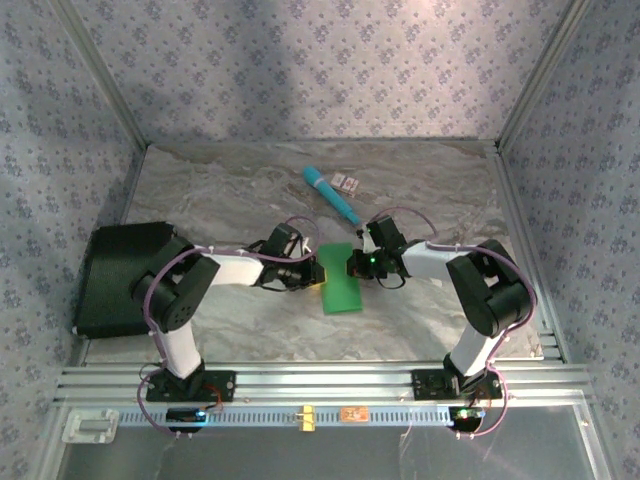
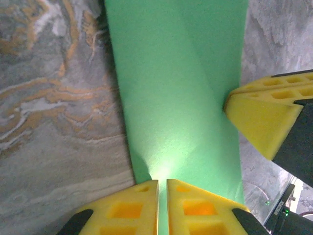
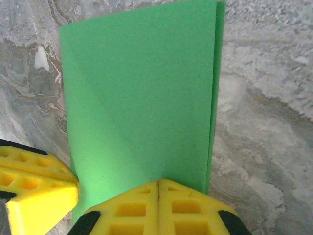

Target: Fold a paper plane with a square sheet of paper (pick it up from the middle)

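Mid-frame, the folded square sheet of paper [image 1: 340, 280] lies flat; the left gripper [image 2: 162, 183] and right gripper [image 3: 159, 182], the left slightly open and the right clenched, press opposite edges.

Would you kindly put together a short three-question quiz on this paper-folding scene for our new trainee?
1. True or false: the teal stick lies on top of the green paper.
2. Where does the green paper lie on the table? A) between the left gripper and the right gripper; B) to the left of both grippers; C) against the far wall.
3. Fill the gap: at the paper's edge, the right gripper's yellow fingers stand ___ (open or shut).
Key: 1 false, the stick lies apart from the paper, farther back; 2 A; 3 shut.
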